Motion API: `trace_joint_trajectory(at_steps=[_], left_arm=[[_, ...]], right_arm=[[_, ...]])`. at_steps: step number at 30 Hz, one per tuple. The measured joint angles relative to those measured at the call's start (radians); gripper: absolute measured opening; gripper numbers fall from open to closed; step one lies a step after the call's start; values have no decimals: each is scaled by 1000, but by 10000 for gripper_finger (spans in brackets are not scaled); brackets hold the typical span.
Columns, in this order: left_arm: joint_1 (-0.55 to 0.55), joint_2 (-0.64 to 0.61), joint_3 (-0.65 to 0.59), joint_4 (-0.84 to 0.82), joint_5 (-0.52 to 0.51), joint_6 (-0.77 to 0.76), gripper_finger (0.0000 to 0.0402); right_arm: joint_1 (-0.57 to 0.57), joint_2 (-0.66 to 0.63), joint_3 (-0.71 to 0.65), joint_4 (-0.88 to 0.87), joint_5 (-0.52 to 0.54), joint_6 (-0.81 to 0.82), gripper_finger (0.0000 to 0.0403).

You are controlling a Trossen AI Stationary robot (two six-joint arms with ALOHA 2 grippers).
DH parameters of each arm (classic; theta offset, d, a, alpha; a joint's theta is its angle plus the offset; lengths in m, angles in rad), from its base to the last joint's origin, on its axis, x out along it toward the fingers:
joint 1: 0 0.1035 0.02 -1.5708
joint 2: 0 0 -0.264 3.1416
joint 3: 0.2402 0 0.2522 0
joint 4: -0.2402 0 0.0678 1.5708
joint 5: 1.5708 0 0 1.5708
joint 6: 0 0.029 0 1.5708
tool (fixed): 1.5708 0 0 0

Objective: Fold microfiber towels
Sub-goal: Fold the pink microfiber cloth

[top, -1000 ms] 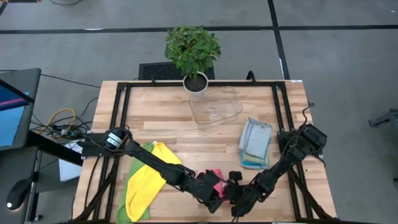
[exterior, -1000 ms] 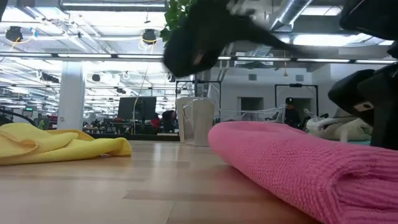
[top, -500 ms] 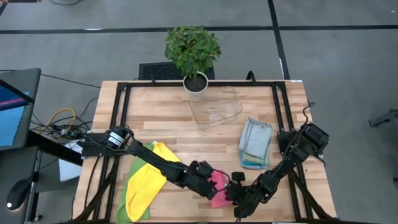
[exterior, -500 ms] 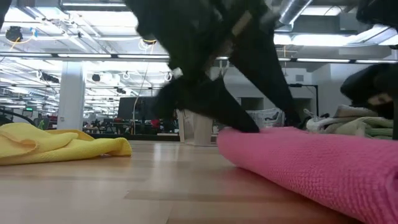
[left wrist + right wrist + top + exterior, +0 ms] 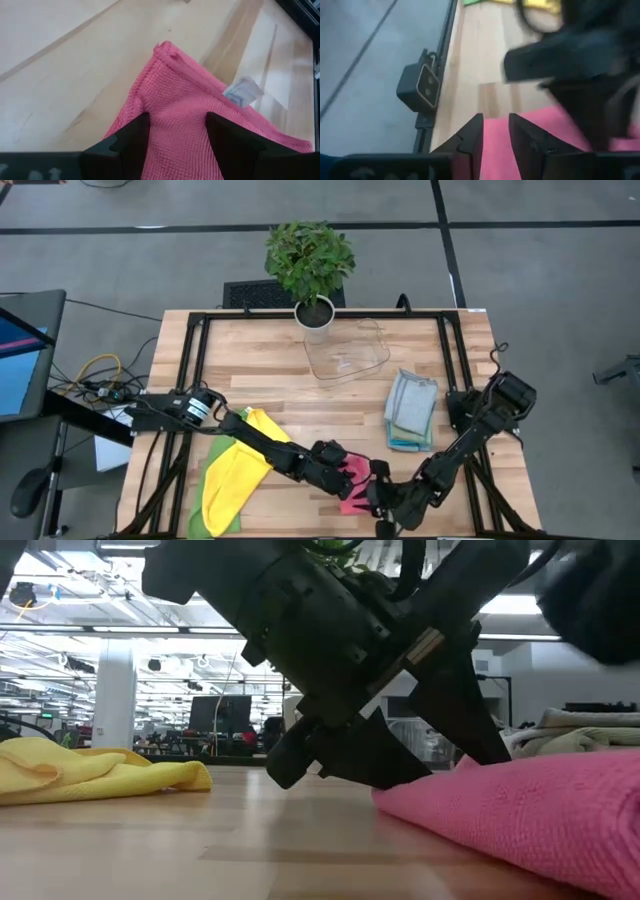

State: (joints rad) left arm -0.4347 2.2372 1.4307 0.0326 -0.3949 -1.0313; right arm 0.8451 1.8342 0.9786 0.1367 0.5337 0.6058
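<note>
A pink microfiber towel [image 5: 356, 483] lies bunched near the table's front edge, between my two grippers; it also fills the right of the low view [image 5: 520, 815]. My left gripper [image 5: 346, 469] reaches in from the left and stands open over the towel's left part [image 5: 177, 135]. My right gripper [image 5: 379, 499] comes from the right, at the towel's near right side, shut on pink cloth [image 5: 495, 137]. A white label [image 5: 242, 92] sticks out of the towel's fold. My left gripper comes slanting down from the table's left. Its two spread fingertips [image 5: 135, 137] are set on the top of the towel's left part [image 5: 177, 115], which lies on the table. My right gripper pinches the pink towel's near right part [image 5: 495, 150] between its two fingers, slanting down from the right. One layer or several, I cannot tell. The rest of the towel lies on the table.
A yellow towel [image 5: 245, 465] lies over a green one [image 5: 212, 480] at the front left. Folded grey towels with teal edging [image 5: 411, 410] are stacked at the right. A clear tray [image 5: 346, 352] and a potted plant [image 5: 312, 265] stand at the back. A small camera box [image 5: 420, 87] sits at the front edge.
My left gripper has come down from above onto the pink towel, tipping further downward. My right gripper has risen a little at the towel's near right side. More of the pink towel shows from above, and its right part stands higher in the low view.
</note>
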Motion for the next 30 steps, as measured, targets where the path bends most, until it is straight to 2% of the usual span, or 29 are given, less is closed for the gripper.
trace_joint_trajectory(at_steps=[9,14,18,24,30], left_arm=[[3,1,-1,-8,10,5,194],[5,0,-1,-12,18,0,194],[17,-25,-5,-31,53,1,194],[67,-105,-6,-45,62,85,194],[119,-107,-7,-57,196,86,194]], right_arm=[[31,215,2,99,16,156,118],[58,249,6,95,44,252,118],[70,236,5,79,47,234,118],[75,167,-1,-21,7,223,118],[75,48,-4,-168,-2,157,118]])
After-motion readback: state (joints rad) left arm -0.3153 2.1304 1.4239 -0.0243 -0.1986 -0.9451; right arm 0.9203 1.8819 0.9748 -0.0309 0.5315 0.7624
